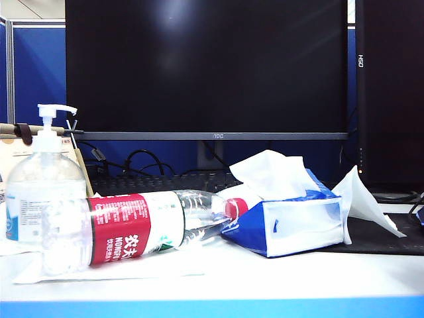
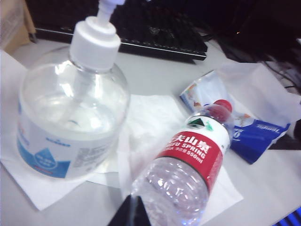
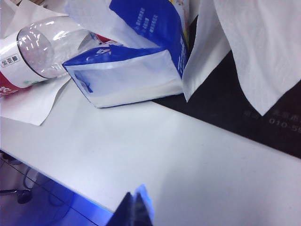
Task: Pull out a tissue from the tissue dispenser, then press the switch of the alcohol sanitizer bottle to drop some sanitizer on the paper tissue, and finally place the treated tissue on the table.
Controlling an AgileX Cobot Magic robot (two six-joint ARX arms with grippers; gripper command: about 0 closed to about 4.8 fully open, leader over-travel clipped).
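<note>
Overhead, both arms are held above the table (image 1: 278,275), and neither is seen in the exterior view. Only a dark tip of the left gripper (image 2: 130,213) is caught by its wrist camera, which is angled down over the alcohol sanitizer bottle (image 2: 70,122) and a red-labelled water bottle (image 2: 186,176) lying on its side; whether its jaws are spread cannot be told. The right gripper (image 3: 134,209) is pressed together and empty, its tip hanging over the table's front edge near the tissue dispenser (image 3: 129,70).

The sanitizer bottle is stood upright at the left, its switch (image 1: 53,114) untouched, on a flat white sheet (image 2: 155,117). The dispenser is set right of centre, partly on a black mat (image 3: 235,108), with a white tuft (image 1: 275,173) raised from it. The tissue (image 1: 364,199) is seen just beside the dispenser's right end, peaked and resting on the mat.
</note>
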